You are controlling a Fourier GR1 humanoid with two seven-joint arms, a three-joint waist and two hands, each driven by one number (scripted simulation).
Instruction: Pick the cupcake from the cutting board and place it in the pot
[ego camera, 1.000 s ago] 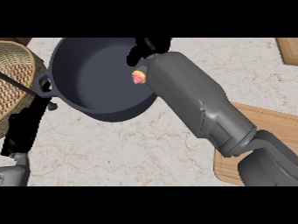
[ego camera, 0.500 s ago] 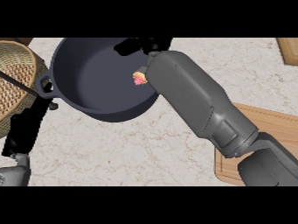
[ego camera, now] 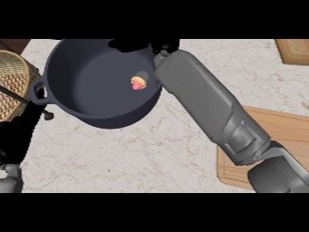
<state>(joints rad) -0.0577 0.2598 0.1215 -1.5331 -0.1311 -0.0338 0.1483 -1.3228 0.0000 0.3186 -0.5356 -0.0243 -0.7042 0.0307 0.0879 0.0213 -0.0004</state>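
right hand mostly cut off by the top band above the pot; finger pose cannot be told. cupcake too small for detail. cutting board runs off the right edge, part hidden by the forearm. left hand dark, fingers unclear. wicker basket cut at the left.

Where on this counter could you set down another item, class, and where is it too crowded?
Bare counter lies below the pot, between the left hand and the right forearm. A second patch lies between that forearm and the small board at top right. The cutting board also shows bare wood. Crowded: the left, where the basket meets the pot.
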